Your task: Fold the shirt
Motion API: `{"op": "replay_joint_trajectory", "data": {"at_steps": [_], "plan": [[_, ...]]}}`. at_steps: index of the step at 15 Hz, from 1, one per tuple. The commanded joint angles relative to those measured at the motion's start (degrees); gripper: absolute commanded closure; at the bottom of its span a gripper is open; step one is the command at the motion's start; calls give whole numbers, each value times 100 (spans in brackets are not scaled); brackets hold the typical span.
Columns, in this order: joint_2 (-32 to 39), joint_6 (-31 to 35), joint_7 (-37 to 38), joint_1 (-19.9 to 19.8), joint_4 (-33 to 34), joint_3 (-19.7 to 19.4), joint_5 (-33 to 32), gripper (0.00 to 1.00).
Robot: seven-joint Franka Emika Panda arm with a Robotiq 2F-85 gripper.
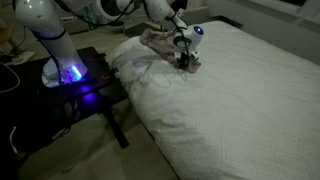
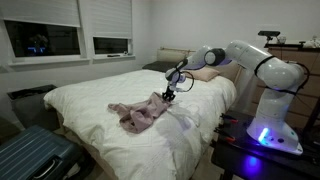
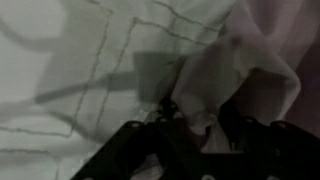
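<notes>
The shirt is a small pink-beige garment, crumpled on the white bed cover. In an exterior view it lies bunched behind my gripper. My gripper is at the shirt's near edge and is closing on a fold of it down at the bed. In the wrist view the pink cloth is between the dark fingers, which are still closing on it. The gripper points down at the bed.
The robot base with a blue light stands on a dark stand beside the bed. A pillow lies at the head of the bed. A dark suitcase stands at the bed's foot. Windows are behind.
</notes>
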Motion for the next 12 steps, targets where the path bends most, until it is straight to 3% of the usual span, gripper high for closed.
{"op": "replay_joint_trajectory", "data": {"at_steps": [1, 4, 10, 12], "plan": [[-218, 226, 14, 54, -312, 24, 69, 80], [-395, 321, -112, 100, -429, 41, 47, 99], [-1583, 1169, -1061, 326, -1387, 252, -20, 99], [-2061, 1312, -1416, 288, -1791, 541, -425, 99]]}}
